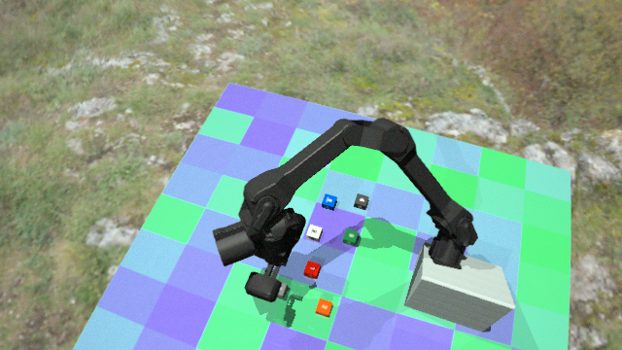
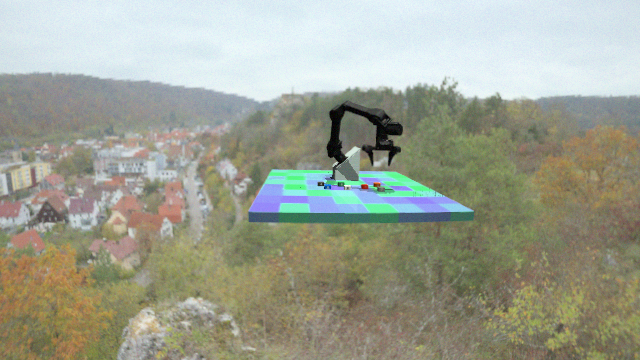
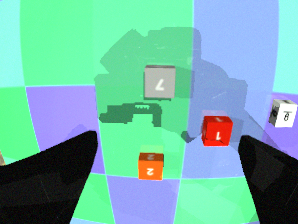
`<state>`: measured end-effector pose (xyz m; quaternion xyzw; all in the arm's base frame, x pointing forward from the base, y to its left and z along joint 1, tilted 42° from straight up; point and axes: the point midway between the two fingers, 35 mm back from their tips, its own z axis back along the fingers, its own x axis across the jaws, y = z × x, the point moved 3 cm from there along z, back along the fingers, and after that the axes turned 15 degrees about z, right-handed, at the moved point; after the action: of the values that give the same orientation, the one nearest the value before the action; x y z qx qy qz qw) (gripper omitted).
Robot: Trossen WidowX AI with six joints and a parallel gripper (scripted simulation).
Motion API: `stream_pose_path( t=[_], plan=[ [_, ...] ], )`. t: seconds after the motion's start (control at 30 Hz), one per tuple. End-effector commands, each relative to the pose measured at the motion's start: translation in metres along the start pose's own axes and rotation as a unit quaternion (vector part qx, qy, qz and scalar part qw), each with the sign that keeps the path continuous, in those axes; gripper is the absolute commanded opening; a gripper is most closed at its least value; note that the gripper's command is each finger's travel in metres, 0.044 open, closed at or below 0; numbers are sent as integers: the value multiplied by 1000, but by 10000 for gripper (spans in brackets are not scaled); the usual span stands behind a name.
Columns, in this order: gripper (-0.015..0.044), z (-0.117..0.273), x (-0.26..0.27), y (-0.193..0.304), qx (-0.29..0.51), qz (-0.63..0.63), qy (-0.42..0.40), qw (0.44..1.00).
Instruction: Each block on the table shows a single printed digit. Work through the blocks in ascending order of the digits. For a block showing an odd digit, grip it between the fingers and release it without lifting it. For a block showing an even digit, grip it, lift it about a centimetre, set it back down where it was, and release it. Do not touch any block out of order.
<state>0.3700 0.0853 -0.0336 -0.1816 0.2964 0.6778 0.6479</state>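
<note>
And here the fingers hang high above the bench, spread wide, grasping nothing! Below them sits the grey seven block, with the orange two and red one near it. The white block rests beyond the red, on the wrist view's right.

You can read 1 on the red block, 2 on the orange block and 7 on the grey block.
</note>
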Motion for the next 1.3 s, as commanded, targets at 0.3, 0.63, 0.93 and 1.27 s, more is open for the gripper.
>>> stream_pose_path(
  t=[0.3,0.63,0.93,1.27],
  plan=[
    [400,-1,-55,74,2,5,4,1000],
    [400,-82,-58,76,3,4,6,1000],
    [400,-90,-58,75,3,4,6,1000],
    [400,-106,-58,75,3,4,6,1000]
  ],
)
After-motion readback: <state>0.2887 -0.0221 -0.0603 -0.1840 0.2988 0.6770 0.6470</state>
